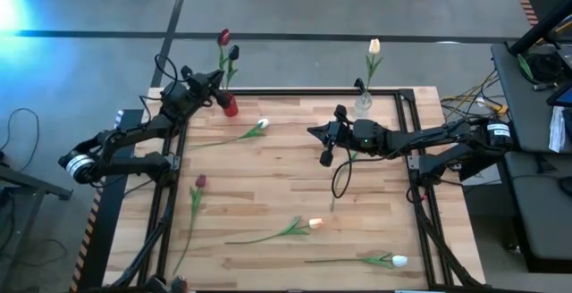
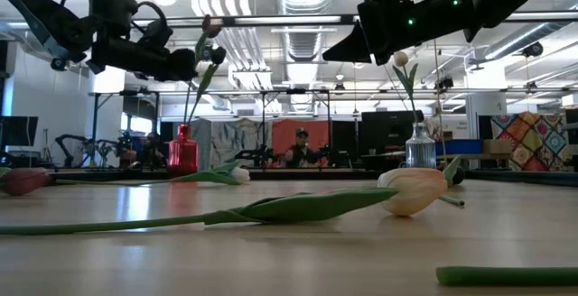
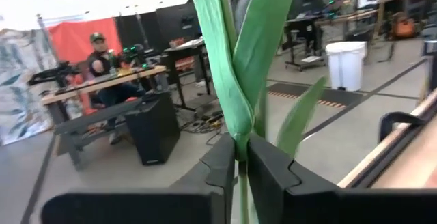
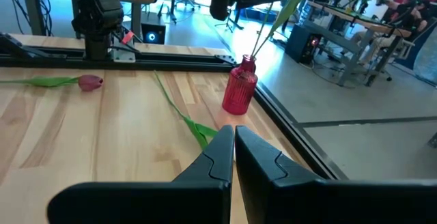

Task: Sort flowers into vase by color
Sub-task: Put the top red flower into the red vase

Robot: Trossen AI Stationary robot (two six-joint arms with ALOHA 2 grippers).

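Observation:
A dark red tulip [image 1: 223, 37] stands with its stem's lower end in the red vase [image 1: 230, 106] at the table's far left edge. My left gripper [image 1: 221, 80] is shut on that stem above the vase. A cream tulip [image 1: 374, 47] stands in the clear vase [image 1: 363, 104] at the far right. My right gripper [image 1: 315, 132] hovers shut and empty over the table's middle. On the wood lie a white tulip [image 1: 262, 125], a maroon tulip [image 1: 199, 182], a peach tulip [image 1: 315, 224] and another white tulip [image 1: 398, 260]. My left gripper pinches the tulip's stem [image 3: 240, 166] between its two fingers, just below where the green leaves [image 3: 235, 60] branch off. The fingers lie level and across the stem. The tulip stands nearly upright, its lower end inside the red vase's neck [image 2: 184, 129].
The table has a black frame rail [image 1: 295, 91] along its far edge, close behind both vases. A black cable [image 1: 338, 179] hangs from my right arm over the wood. People sit at desks in the room beyond.

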